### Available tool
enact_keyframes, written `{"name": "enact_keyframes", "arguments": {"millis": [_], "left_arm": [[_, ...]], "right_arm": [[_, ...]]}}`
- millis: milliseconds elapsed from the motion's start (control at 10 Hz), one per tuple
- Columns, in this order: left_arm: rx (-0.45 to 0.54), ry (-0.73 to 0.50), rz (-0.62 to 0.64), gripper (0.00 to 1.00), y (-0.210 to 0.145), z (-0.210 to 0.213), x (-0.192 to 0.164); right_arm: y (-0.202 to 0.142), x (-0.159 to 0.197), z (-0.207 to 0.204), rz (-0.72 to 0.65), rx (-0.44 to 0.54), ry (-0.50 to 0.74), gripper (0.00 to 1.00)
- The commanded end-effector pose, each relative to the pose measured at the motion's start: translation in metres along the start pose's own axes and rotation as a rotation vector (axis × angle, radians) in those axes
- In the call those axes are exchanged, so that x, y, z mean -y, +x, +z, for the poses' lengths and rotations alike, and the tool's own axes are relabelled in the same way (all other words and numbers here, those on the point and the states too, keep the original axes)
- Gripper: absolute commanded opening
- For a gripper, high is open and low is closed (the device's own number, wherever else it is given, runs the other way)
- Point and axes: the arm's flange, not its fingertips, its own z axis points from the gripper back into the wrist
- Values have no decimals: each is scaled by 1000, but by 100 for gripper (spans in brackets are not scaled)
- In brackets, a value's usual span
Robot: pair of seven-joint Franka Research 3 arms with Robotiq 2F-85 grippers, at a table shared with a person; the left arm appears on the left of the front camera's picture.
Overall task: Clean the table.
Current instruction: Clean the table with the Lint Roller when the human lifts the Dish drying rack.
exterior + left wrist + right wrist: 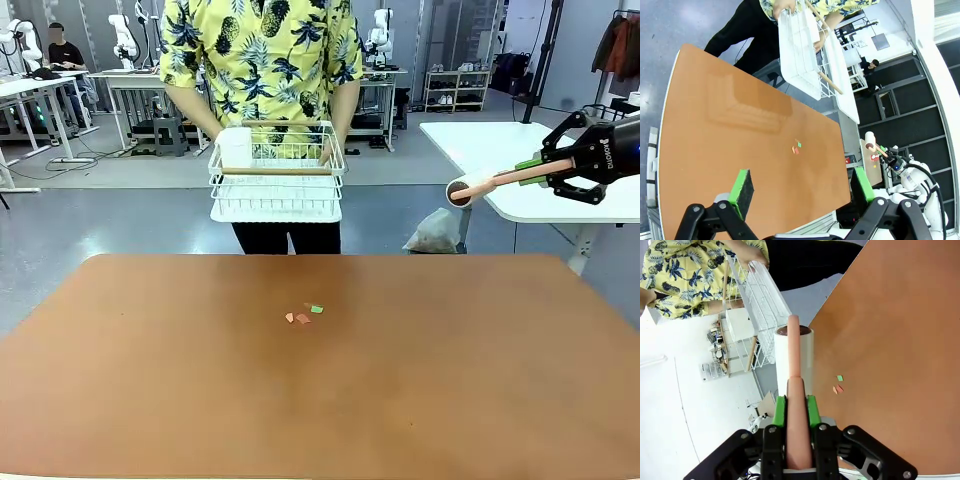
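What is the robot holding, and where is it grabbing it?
The right gripper grips the lint roller by its pink handle, behind the white roll. The left gripper is open and empty.

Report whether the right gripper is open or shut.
Shut: right gripper clamps the lint roller by its pink handle, between green pads.

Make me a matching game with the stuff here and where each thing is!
1. roller
2. rack
3. scraps
4. left gripper

A. on the table
B. held by the person
C. open, empty
D. in the right gripper

Pairs: 1-D, 2-B, 3-A, 4-C
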Motion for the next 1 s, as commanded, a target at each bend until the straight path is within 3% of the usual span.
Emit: {"name": "enact_keyframes", "arguments": {"millis": [0, 100, 300, 400, 600, 900], "left_arm": [[5, -9, -12, 100, 0, 3, 0], [5, -9, -12, 100, 0, 3, 0], [5, -9, -12, 100, 0, 3, 0], [5, -9, -12, 100, 0, 3, 0], [5, -9, -12, 100, 0, 3, 0], [5, -9, -12, 100, 0, 3, 0]], "right_arm": [[3, -23, -2, 112, -78, -48, 21], [11, -51, -10, 257, -205, -159, 21], [27, -87, -55, 404, -327, -284, 21], [33, -87, -84, 495, -345, -367, 21], [43, -61, -123, 513, -464, -390, 21], [36, -53, -135, 510, -459, -415, 21]]}}
